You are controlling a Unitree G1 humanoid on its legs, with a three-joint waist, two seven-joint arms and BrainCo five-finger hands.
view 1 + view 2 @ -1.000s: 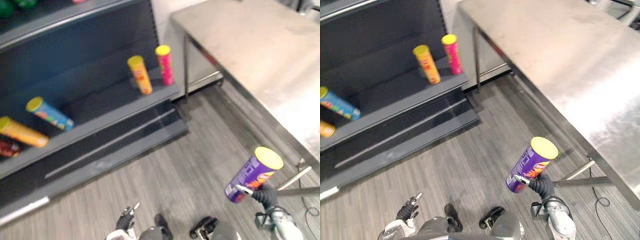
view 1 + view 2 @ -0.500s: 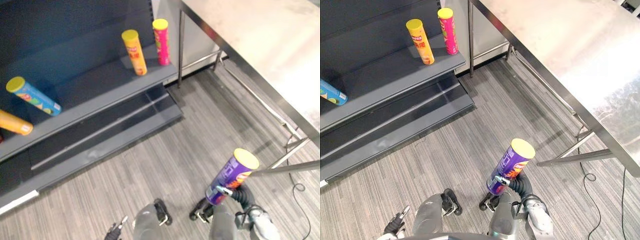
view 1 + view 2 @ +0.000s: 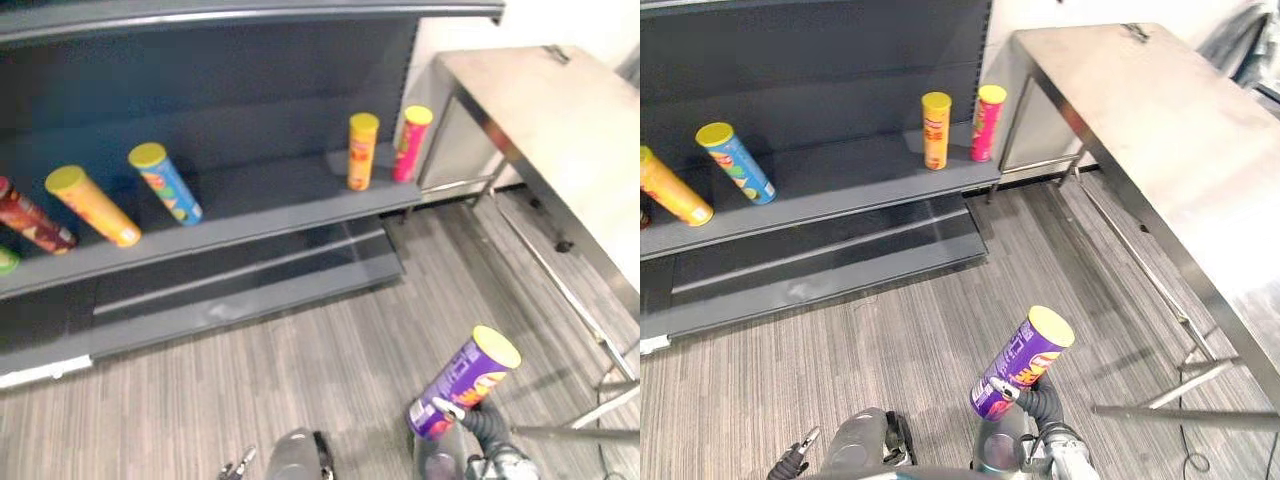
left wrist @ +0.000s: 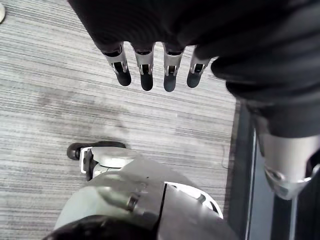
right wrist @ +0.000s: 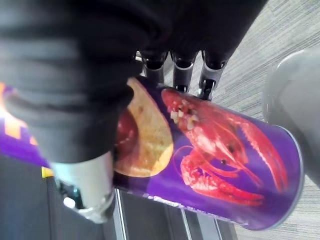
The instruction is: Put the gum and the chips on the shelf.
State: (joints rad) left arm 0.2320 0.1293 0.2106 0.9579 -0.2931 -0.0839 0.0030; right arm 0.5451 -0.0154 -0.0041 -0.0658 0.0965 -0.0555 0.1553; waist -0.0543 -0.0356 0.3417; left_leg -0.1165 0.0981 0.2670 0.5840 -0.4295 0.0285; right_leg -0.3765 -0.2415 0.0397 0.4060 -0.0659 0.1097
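The right hand [image 5: 183,70] has its fingers curled round one purple can [image 3: 1022,362]. The left hand [image 4: 145,65] has relaxed fingers and holds nothing. The shelf [image 3: 270,195] carries at least six cans: two upright cans [image 3: 361,151] at its right end and at least four cans [image 3: 165,183] further left.

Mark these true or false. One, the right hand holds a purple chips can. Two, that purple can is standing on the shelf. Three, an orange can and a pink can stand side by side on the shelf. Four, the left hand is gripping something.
1. True: the right hand is curled round the purple chips can.
2. False: the can is held above the floor, apart from the shelf.
3. True: the orange can and pink can stand upright near the shelf's end.
4. False: the left hand hangs open and holds nothing.
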